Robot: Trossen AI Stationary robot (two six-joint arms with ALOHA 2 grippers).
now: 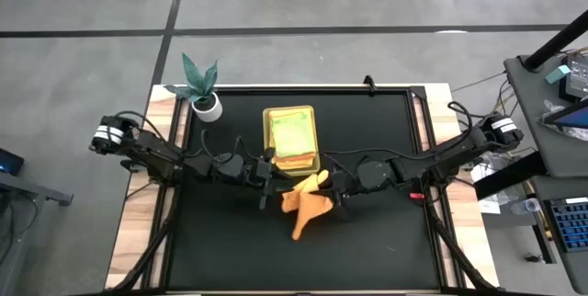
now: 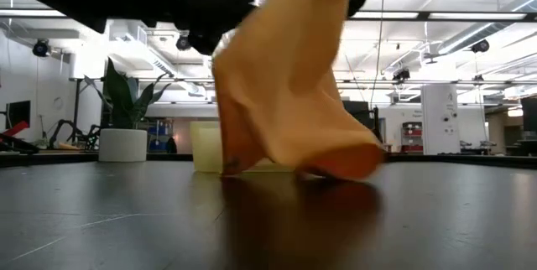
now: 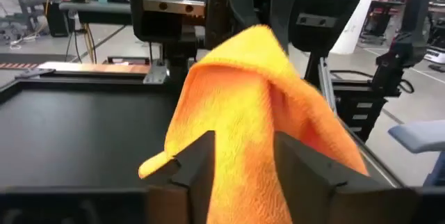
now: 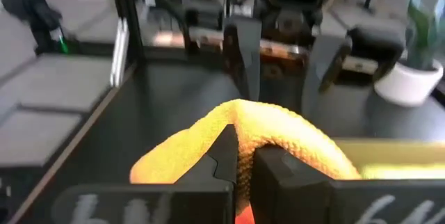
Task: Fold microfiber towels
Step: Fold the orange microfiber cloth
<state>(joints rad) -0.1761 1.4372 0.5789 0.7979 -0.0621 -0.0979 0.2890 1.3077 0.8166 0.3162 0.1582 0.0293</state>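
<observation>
An orange microfiber towel (image 1: 308,206) hangs bunched at the table's middle, with its lower end on the black tabletop (image 2: 344,161). My right gripper (image 4: 240,161) is shut on its top. My left gripper (image 3: 243,165) is open, level with the towel on its left side, and the orange cloth (image 3: 250,92) shows between its two spread fingers. A yellow-green tray (image 1: 291,112) behind the towel holds folded towels, with a light green one on top (image 1: 292,135). My right gripper pinches a raised fold at the top of the orange towel (image 4: 278,130) between its two fingers, coming level from the table's right. The towel drapes down on both sides of the fingers, slack, and its lower end rests on the table. My left gripper: I cannot tell whether its open fingers (image 3: 198,161) touch the cloth between them.
A potted plant (image 1: 204,94) stands at the far left of the black mat. The tray (image 2: 205,148) stands just behind the towel. Bare mat (image 1: 230,250) lies toward the near edge and on both sides. Desks with gear stand beyond the table's right edge.
</observation>
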